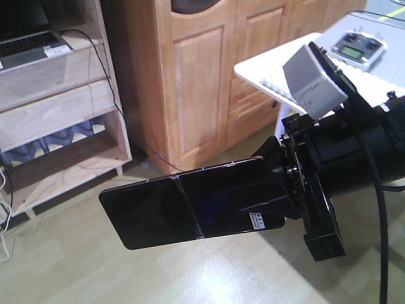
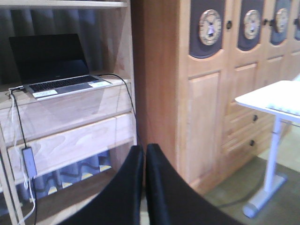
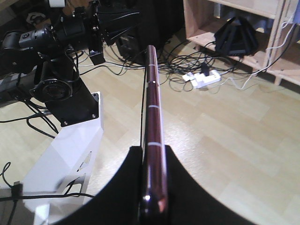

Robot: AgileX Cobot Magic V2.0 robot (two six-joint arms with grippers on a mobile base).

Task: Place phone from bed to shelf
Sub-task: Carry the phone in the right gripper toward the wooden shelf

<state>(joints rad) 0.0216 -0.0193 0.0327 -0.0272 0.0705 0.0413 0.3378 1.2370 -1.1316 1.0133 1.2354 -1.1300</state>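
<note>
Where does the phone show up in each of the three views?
Front: the phone is lower centre, broad face to the camera.
Left wrist: not in it.
Right wrist: centre, edge-on, clamped in the right end effector.
Shared landmark: the laptop on the shelf, upper left in the front and left wrist views.

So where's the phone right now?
In the front view the phone is in the air above the floor, pinched by the right hand, with the shelf behind it at the picture's left.
</note>
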